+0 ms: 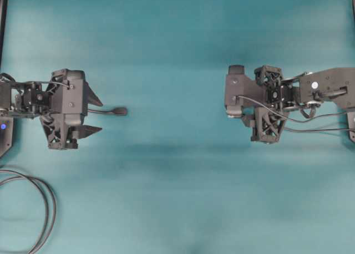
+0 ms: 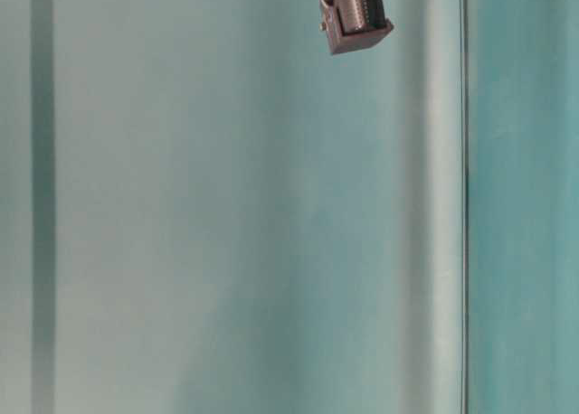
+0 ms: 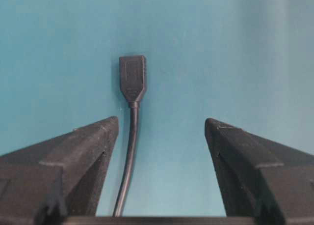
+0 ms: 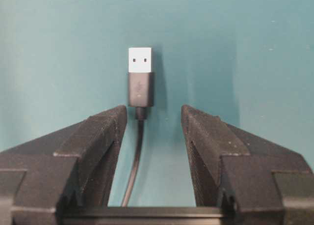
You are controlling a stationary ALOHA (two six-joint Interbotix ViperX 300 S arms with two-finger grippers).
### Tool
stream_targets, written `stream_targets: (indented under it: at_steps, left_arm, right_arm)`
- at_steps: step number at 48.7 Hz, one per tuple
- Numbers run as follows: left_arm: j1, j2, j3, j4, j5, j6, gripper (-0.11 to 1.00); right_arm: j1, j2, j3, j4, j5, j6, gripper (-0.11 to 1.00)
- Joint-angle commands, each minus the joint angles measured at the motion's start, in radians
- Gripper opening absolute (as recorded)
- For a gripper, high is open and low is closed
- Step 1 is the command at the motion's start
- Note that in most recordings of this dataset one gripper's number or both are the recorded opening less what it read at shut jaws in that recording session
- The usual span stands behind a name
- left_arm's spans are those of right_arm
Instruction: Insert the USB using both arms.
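Lying flat on the teal table (image 4: 255, 48), the USB (image 4: 140, 76) fills the middle of the right wrist view: a bright silver tip with two small dark square holes, a short dark body behind it, and a thin dark cable (image 4: 135, 171) running back between the fingers. The right gripper (image 4: 154, 116) stands with its two pointed fingers apart, one on each side of the cable just behind the plug's body, touching neither. The left wrist view shows what that view does not: the all-black socket end (image 3: 133, 78) of a second thin cable, blunt and flared, lying ahead of the left gripper (image 3: 162, 126), whose fingers are spread wide and hold nothing; the cable passes close beside the left-hand finger (image 3: 86, 151). The overhead view alone shows both arms at once, the left gripper (image 1: 95, 116) at the left with the socket end (image 1: 117, 111) poking out past its fingertips, the right arm (image 1: 266, 101) at the right covering the USB, and a thicker looped black cable (image 1: 47, 207) at the lower left corner. The table-level view shows only teal and a small dark ribbed part (image 2: 355, 16) at the top edge.
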Motion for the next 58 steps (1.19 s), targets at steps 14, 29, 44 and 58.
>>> stream_targets:
  at_steps: [14,29,44,58]
  left_arm:
    - [0.008,-0.003,-0.02,0.002,-0.015,0.014,0.8]
    - [0.008,-0.003,-0.018,0.002,-0.008,0.014,0.8]
    - [0.009,0.023,-0.026,0.003,0.002,0.014,0.8]
    - [0.011,0.103,-0.069,0.003,-0.005,0.041,0.8]
  right_arm:
    - [-0.008,0.018,-0.046,-0.003,-0.006,0.0,0.5]
    - [-0.006,0.051,-0.052,-0.003,-0.002,0.003,0.47]
    - [0.014,0.051,-0.044,-0.002,0.043,0.069,0.39]
    - [0.035,0.051,-0.029,-0.002,0.044,0.069,0.31]
